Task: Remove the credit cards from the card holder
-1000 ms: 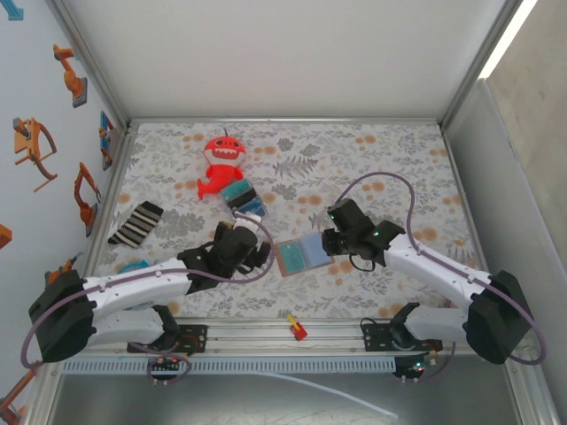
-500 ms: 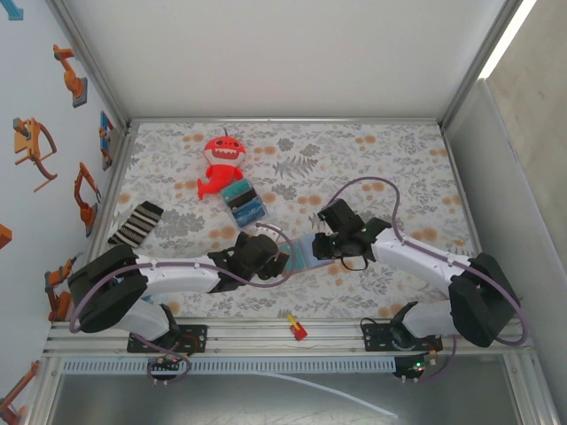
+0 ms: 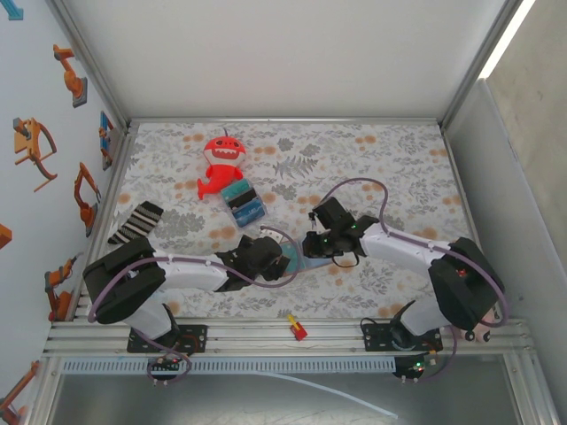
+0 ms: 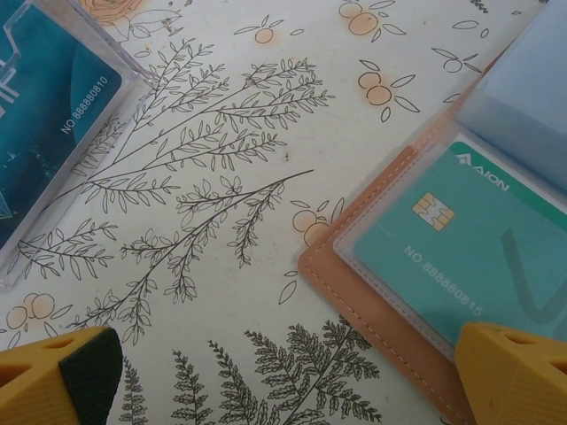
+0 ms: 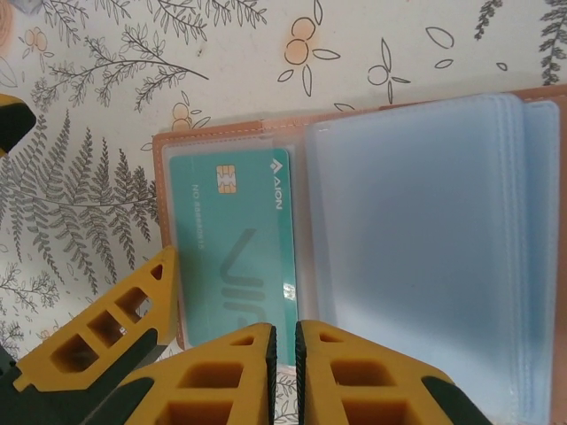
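Floral-print table point(image 3: 390, 168): both arms reach in toward its near middle, heads almost meeting.

Left gripper point(image 3: 280, 258): fingers spread wide, holding nothing. In the left wrist view point(image 4: 288, 381) 1 fingertip sits over bare cloth and the other over the card holder's tan corner.

Right gripper point(image 3: 310, 244): fingers drawn nearly together, only a thin slit between them point(image 5: 283, 341). The tips sit at the holder's near edge, by the end of the teal card. We cannot tell whether they pinch anything.

Red plush shark point(image 3: 221, 164): far left of the table, upright. Well apart from both grippers.

Striped sock point(image 3: 135, 223): black and white, flat near the left edge.

Clear case of blue, black and teal cards: just in front of the shark.

Card holder point(image 5: 381, 248): lies open on the cloth between the 2 grippers. Tan stitched border, pale blue clear sleeves fanned on 1 side.

Teal card point(image 5: 235, 248): chip showing, tucked in the holder's clear pocket.

Small red-and-yellow item point(image 3: 296, 329): on the rail at the near edge.
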Robot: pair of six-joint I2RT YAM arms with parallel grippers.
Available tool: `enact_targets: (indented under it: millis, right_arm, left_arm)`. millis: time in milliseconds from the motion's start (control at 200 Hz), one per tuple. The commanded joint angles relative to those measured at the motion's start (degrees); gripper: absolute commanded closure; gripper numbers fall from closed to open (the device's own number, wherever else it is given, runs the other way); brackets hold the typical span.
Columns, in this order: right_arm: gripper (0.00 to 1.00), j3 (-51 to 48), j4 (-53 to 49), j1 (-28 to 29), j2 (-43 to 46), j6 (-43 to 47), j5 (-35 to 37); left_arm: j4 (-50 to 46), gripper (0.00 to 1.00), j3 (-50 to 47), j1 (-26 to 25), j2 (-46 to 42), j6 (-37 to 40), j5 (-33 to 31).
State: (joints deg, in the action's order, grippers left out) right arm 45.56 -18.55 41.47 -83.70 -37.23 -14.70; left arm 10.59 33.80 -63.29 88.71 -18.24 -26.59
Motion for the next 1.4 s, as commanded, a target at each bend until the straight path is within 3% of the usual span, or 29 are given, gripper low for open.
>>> enact_targets:
  millis: [0, 661, 1392]
  right_arm:
    - [0.85, 1.8, 1.4, -0.2, -1.3, -1.2, -1.5]
    - [0.8, 3.1, 1.9, -0.2, -7.9, -2.2, -4.9]
    - [0.76, 1.9, 1.0, -0.2, -10.8, -2.4, -3.1]
  left_arm:
    - [-2.0, 0.03, 1.4, 0.0, 0.5, -0.1, -1.1]
    - [-5.4, 0.03, 3.3, -0.1, 1.9, 1.6, -2.2]
    - [-7.6, 0.03, 4.5, 0.0, 2.3, 1.7, -3.0]
